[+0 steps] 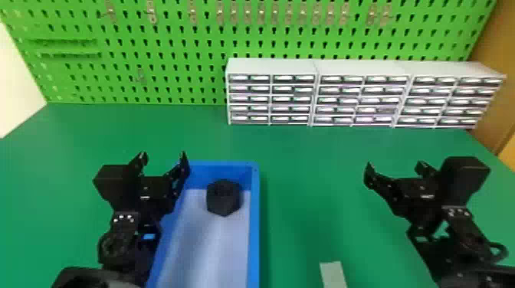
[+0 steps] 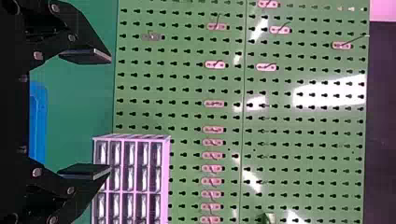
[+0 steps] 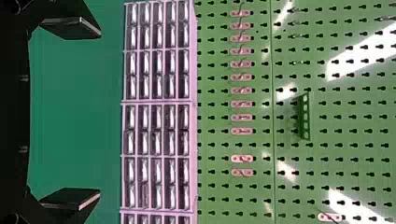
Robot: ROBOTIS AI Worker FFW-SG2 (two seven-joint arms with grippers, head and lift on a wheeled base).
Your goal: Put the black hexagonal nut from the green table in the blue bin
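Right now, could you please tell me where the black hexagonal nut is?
In the head view, the nut lies inside the blue bin, near its far end, right of the left pincer.

This looks like a workshop: a green pegboard (image 1: 168, 49) with metal hooks (image 1: 247, 15) spans the top of the head view, small-drawer cabinets (image 1: 360, 94) stand below its right part, and a green table (image 1: 299, 153) fills the middle.

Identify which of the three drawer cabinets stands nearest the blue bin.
The leftmost cabinet; the middle cabinet and rightmost cabinet stand rightward, farther from the blue bin.
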